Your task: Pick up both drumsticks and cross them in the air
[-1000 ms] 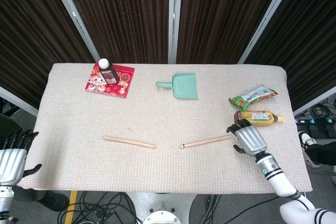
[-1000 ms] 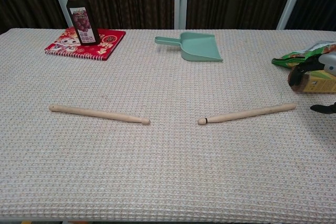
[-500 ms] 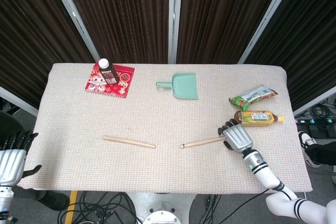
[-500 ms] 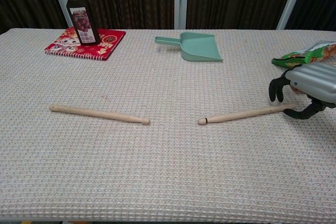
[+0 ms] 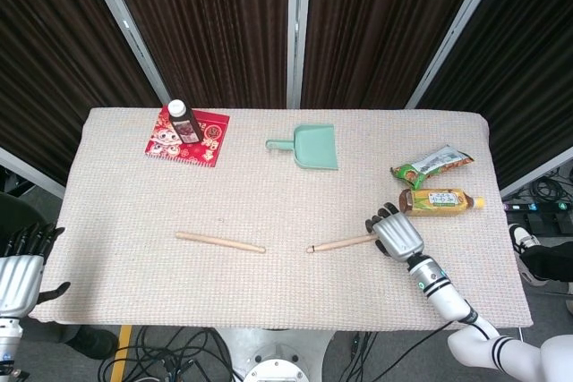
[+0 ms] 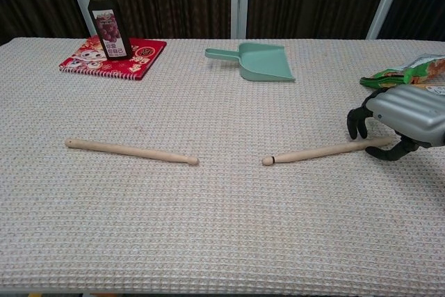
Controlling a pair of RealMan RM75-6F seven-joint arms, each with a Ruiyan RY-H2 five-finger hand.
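The task is only beginning. Both drumsticks are lying flat on the table [image 5: 107,167], and nothing is lifted or crossed yet. The left stick [image 5: 219,241] is lying in the front left part of the cloth, untouched, with its tip pointing toward the middle. The right stick [image 5: 340,242] is lying in the front right part, its tip also toward the middle, so the two tips are facing each other with a gap between them.

The right hand [image 5: 398,234] is hovering over the thick end of the right stick. In the chest view its fingers [image 6: 357,122] are curling down on the far side of the stick and the thumb is reaching around on the near side, but they are not pressing the wood yet, so I judge this hand is open and about to grasp. The left hand [image 5: 20,275] is waiting beyond the left table edge, well apart from its stick, holding nothing with the fingers apart.

What is left: closing on the right stick, bringing the left hand to the left stick, lifting both, and crossing them in the air.

Some parts are hard to see. The butt of the right stick is hidden under the right hand in the head view. The left hand is cut off at the frame corner and is not showing in the chest view.
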